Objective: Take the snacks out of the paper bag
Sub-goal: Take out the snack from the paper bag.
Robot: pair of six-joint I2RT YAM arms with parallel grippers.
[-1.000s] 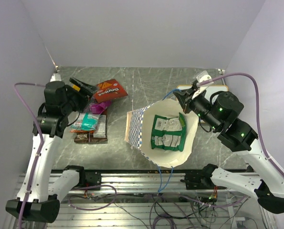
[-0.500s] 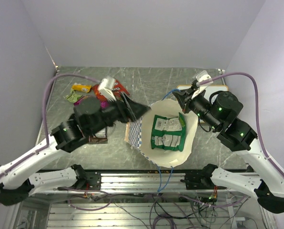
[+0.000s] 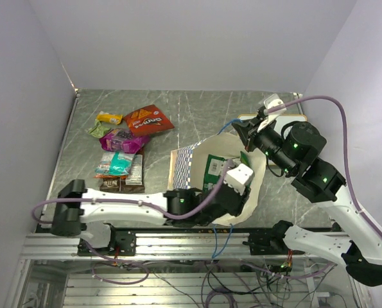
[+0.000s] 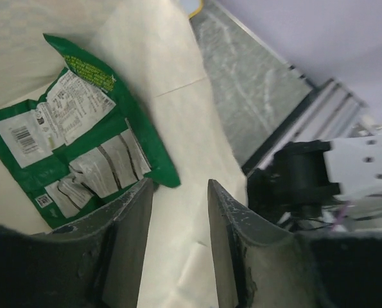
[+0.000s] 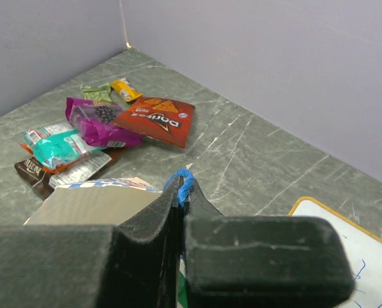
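The cream paper bag (image 3: 255,186) with a blue-checked band lies open in the middle of the table. A green snack packet (image 3: 214,168) lies inside it. My left gripper (image 3: 231,196) is in the bag's mouth, open and empty. In the left wrist view its fingers (image 4: 137,212) stand just below the green packet (image 4: 81,144), over the cream bag wall (image 4: 178,90). My right gripper (image 3: 243,132) is shut on the bag's blue cord handle (image 5: 185,182) and holds it up at the far rim.
Several snacks lie at the back left: a red packet (image 3: 149,119), yellow (image 3: 109,118), green (image 3: 98,130), magenta (image 3: 120,139), teal (image 3: 115,164), and dark brown (image 3: 123,183). A small whiteboard (image 5: 364,269) lies behind the right gripper.
My left arm has swung from the snack pile at the left across to the bag, and its gripper is now inside the bag's mouth. The right arm has not moved.
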